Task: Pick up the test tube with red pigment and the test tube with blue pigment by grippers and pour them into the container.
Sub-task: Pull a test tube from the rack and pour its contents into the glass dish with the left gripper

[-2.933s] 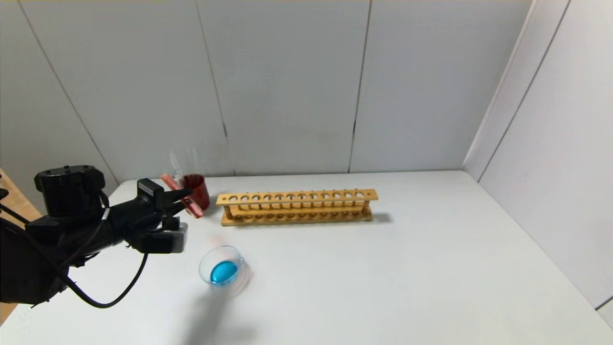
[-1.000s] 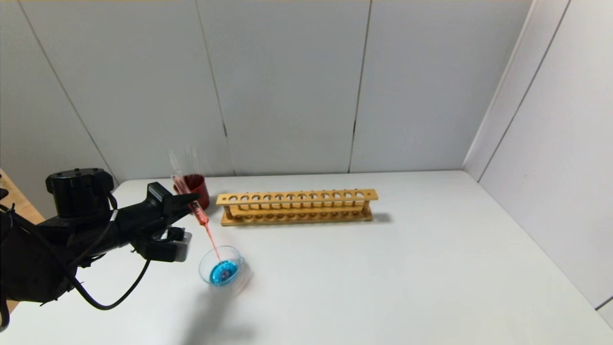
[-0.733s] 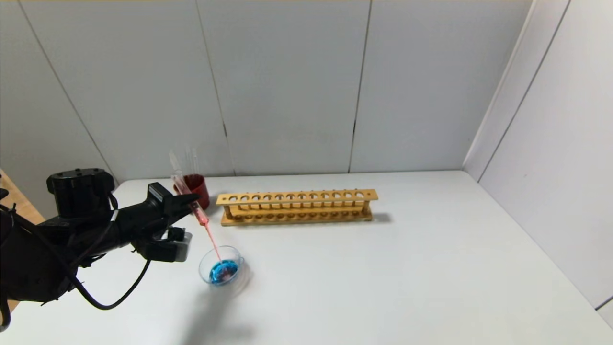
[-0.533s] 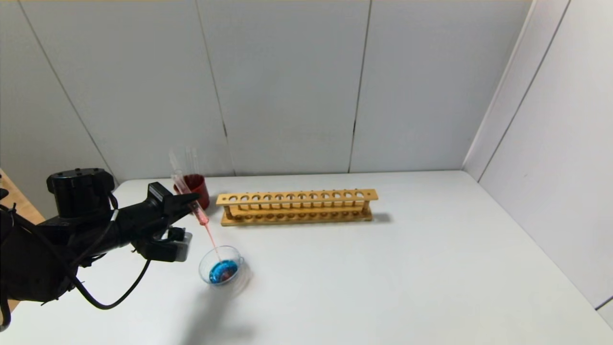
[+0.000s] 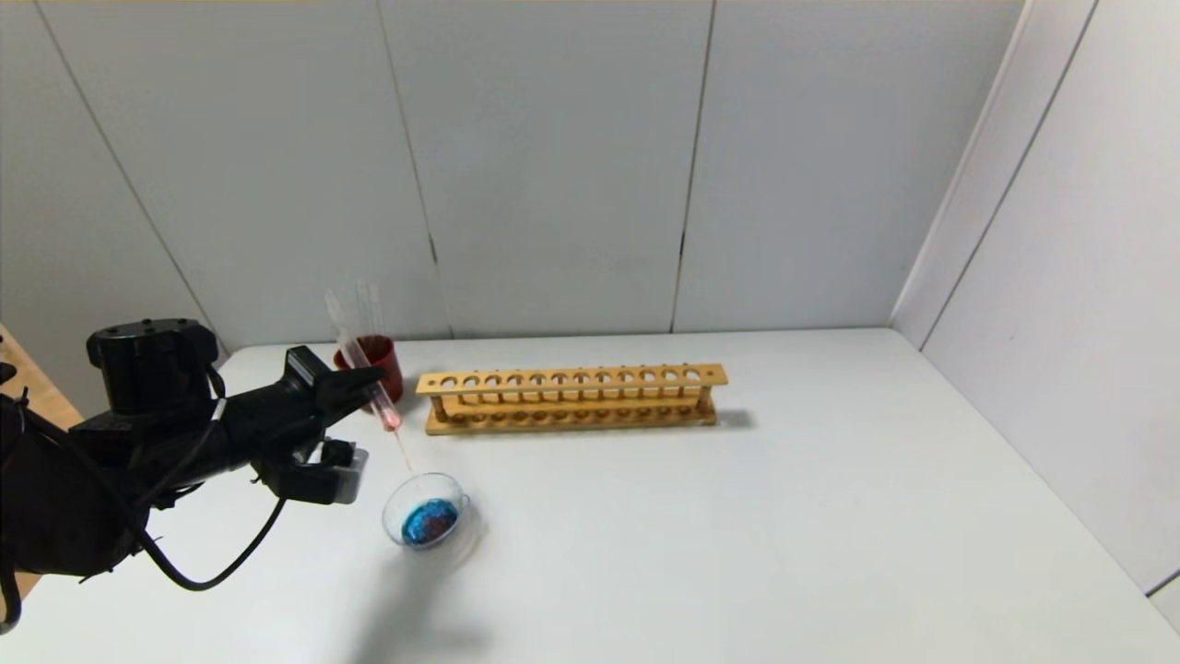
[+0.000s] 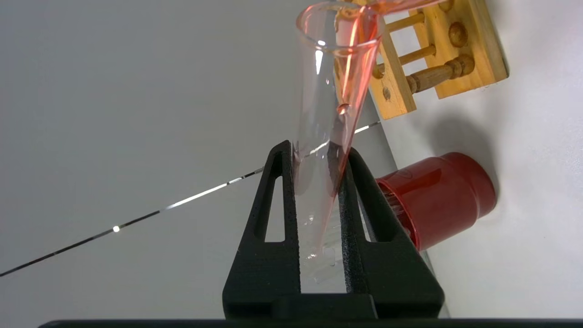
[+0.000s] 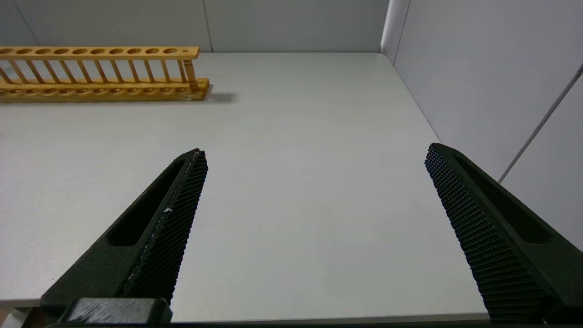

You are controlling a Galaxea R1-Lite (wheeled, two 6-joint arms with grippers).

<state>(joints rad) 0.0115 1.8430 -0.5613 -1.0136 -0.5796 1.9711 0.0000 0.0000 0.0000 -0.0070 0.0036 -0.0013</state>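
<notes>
The test tube with red pigment (image 5: 364, 367) is held tilted by the left gripper (image 5: 361, 380), its open mouth pointing down toward the container (image 5: 425, 513). In the left wrist view, the two black fingers (image 6: 360, 200) are seen pressed against the glass on both sides, so the claw is clamped on this tube (image 6: 330, 105). A thin film of red liquid is seen along the inner wall, running to the lip. A fine red thread is visible in the head view between the tube mouth and the container below.

The container, a small clear glass dish, stands on the white table (image 5: 737, 535), just in front of the left gripper and lower than it. Blue liquid with darker spots lies inside it.

A dark red cup (image 5: 383, 361) stands behind the tube, near the back wall; clear glass tubes (image 5: 369, 300) are seen rising from it. Whether the blue-tipped tube is among them cannot be told. Just beside the cup, to the right, a wooden test tube rack (image 5: 572, 398) stands with all its holes free. Nothing lies between the tube mouth and the dish.

The right gripper (image 7: 314, 159) is parked over the bare right part of the table, its fingers wide apart and holding nothing.
</notes>
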